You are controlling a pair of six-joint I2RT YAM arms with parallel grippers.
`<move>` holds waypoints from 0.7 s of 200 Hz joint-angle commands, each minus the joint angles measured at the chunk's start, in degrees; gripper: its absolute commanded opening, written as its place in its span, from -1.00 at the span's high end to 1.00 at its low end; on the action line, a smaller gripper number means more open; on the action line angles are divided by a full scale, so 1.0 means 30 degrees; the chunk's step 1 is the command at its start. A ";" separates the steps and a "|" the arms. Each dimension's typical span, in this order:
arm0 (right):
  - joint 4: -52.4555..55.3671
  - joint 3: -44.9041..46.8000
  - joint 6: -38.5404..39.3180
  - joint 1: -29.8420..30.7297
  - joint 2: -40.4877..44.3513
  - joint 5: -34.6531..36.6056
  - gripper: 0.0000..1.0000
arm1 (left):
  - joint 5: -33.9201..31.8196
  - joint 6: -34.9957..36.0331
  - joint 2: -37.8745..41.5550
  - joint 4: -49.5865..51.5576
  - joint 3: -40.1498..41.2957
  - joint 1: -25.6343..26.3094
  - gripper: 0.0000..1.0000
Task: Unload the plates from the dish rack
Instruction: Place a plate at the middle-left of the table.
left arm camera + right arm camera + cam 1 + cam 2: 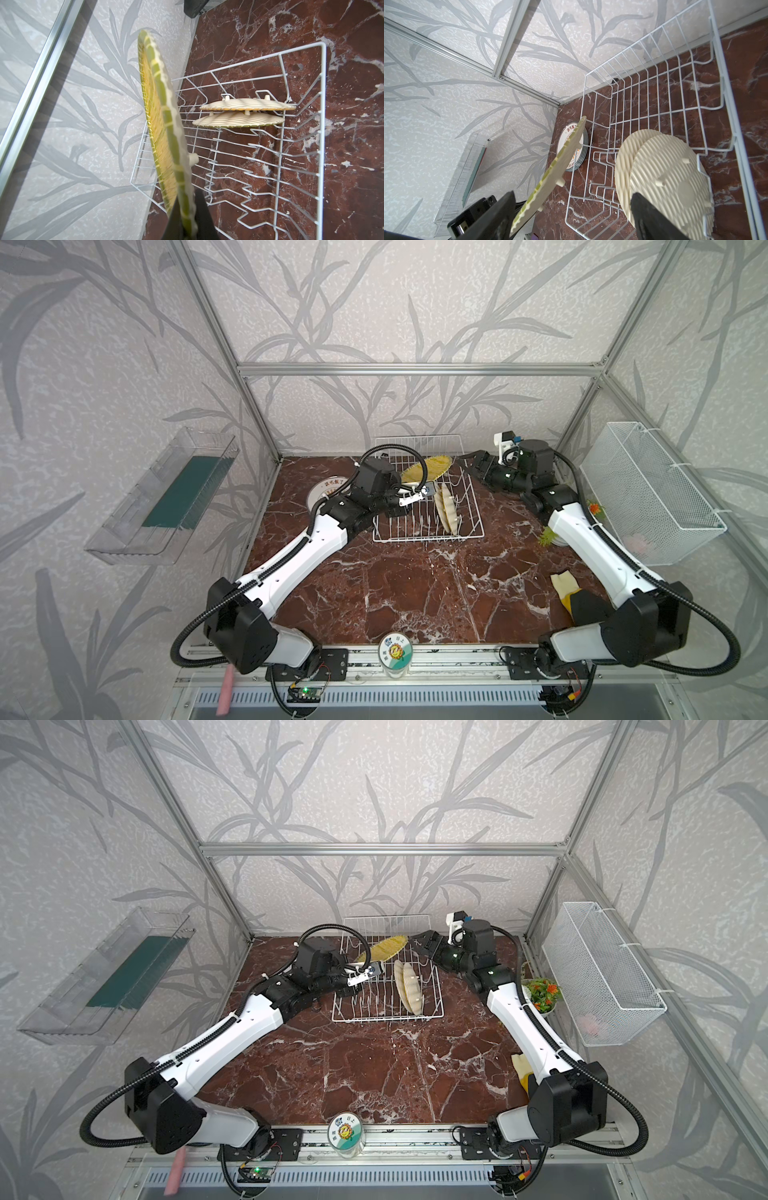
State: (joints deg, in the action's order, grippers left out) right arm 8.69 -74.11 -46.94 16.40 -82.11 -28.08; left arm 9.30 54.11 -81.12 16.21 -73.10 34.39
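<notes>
Table (415, 597): red-brown marble with white veins; both arms reach across it from the near edge.
Mesh basket (648, 489): fine white mesh, hung on the right wall beyond the table's right edge.
Dish rack (428, 537): white wire, at the middle of the table's far edge, back side near the wall; most prong rows are bare.
White plates (328, 489): flat stack on the table near the far left corner, just beside the dish rack and partly hidden by the left arm; orange print and characters on the top one.
Held wicker plate (432, 466): in the air over the far part of the dish rack, tilted, yellow woven face upward, pale pegged underside toward the rack.
Two racked wicker plates (448, 510): standing on edge, close together between prongs, in the part of the rack nearer the table's right edge.
Left pincer (188, 226): clamped on the rim of the held wicker plate, one finger on each face.
Right pincer (571, 218): fingers wide apart, the plate's opposite rim between them, close to one finger; whether it touches cannot be told.
</notes>
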 commanded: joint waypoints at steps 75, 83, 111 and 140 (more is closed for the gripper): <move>0.1455 -0.0818 -0.0053 0.0549 -0.1181 0.0047 -0.54 | -0.0233 0.2881 0.1782 -0.3281 0.2631 0.0607 1.00; 0.1876 -0.0953 0.0081 0.0633 -0.1272 0.0233 -0.54 | -0.0228 0.2934 0.1929 -0.3967 0.3000 0.0652 1.00; 0.1513 -0.0592 -0.0227 0.0772 -0.1342 0.0292 -0.43 | 0.0168 0.3804 0.1891 -0.3837 0.2920 0.0691 1.00; 0.1681 -0.0837 -0.0148 0.0889 -0.1569 -0.0034 -0.34 | 0.0189 0.5169 0.1961 -0.3782 0.3271 0.0794 1.00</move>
State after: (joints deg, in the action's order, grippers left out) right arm 12.80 -75.11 -47.97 18.57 -86.56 -27.29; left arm 9.06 64.03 -77.45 8.19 -63.88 36.25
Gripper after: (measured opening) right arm 0.685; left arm 0.088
